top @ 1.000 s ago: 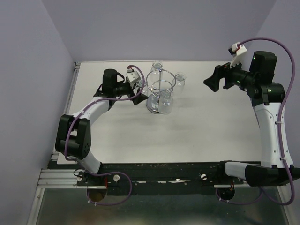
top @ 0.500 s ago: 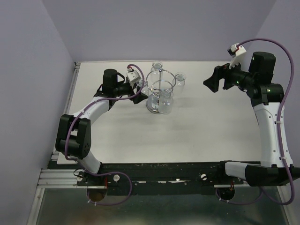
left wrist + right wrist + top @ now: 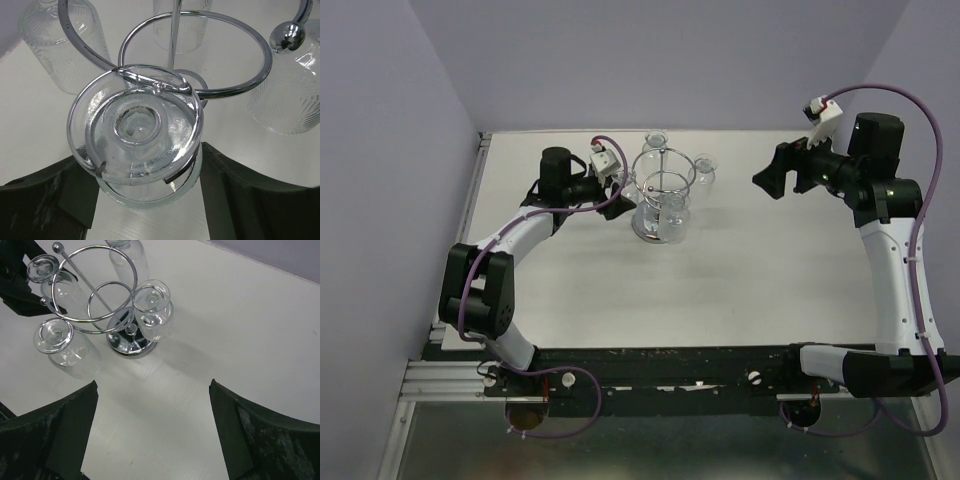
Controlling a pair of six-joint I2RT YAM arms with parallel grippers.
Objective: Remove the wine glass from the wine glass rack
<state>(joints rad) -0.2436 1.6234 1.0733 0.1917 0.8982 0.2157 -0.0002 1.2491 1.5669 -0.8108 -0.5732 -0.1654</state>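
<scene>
The chrome wine glass rack point(image 3: 663, 190) stands at the back middle of the table, with several clear glasses hanging upside down from its loops. My left gripper point(image 3: 624, 190) is at the rack's left side. In the left wrist view its fingers point(image 3: 55, 200) flank the bowl of one hanging wine glass point(image 3: 137, 125) and touch it on both sides; its foot rests in a loop of the rack point(image 3: 260, 65). My right gripper point(image 3: 767, 180) is open and empty, held high to the right of the rack. It point(image 3: 152, 440) looks down on the rack point(image 3: 127, 340).
Other glasses hang on the rack at the back point(image 3: 656, 142), right point(image 3: 704, 170) and front point(image 3: 672, 215). The rack's ball-tipped post point(image 3: 286, 37) is close to my left gripper. A purple wall point(image 3: 670, 60) runs behind the white table point(image 3: 770, 270).
My left gripper has closed around the left glass. The right arm has barely shifted.
</scene>
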